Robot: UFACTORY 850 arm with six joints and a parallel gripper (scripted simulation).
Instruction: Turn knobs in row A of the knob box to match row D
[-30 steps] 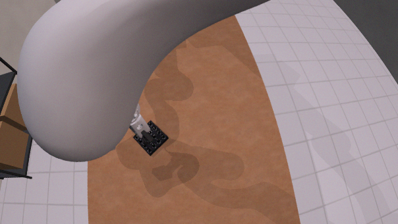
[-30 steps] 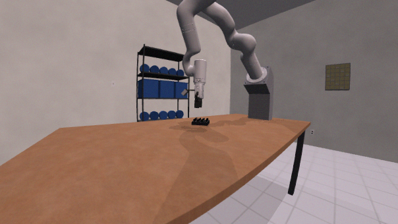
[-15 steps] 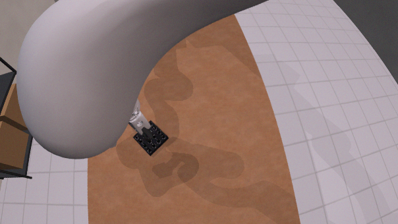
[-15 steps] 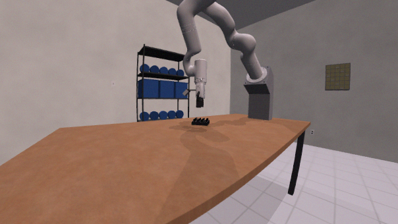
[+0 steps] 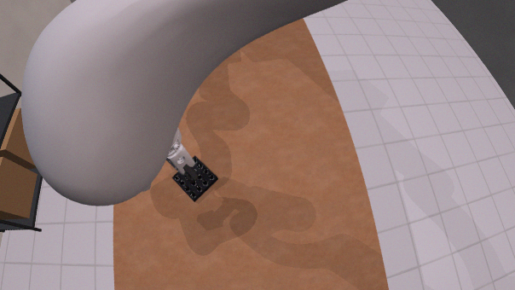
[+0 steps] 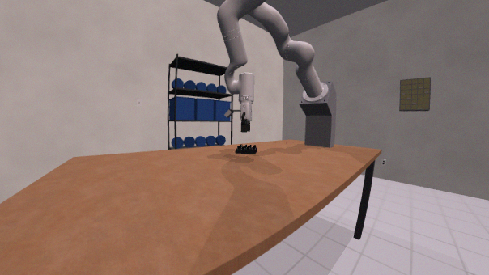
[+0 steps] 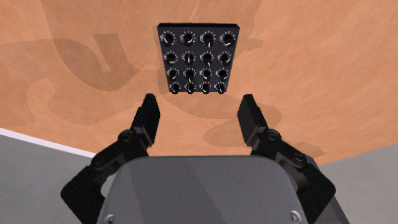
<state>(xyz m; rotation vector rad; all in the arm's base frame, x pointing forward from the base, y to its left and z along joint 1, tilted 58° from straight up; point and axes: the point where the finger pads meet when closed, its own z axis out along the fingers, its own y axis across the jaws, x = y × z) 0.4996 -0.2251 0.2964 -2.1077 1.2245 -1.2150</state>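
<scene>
The knob box is a small black plate with four rows of black knobs with white lines, standing flat on the brown table. It also shows in the top view and in the exterior view. My gripper hangs well above the box, open and empty, with both black fingers spread wide. In the exterior view the gripper is clearly above the box, apart from it. In the top view the gripper covers part of the box. The knob marks are too small to read.
The arm's base stands on the far end of the table. A black shelf with blue boxes and cylinders stands behind the table. The arm's large link blocks much of the top view.
</scene>
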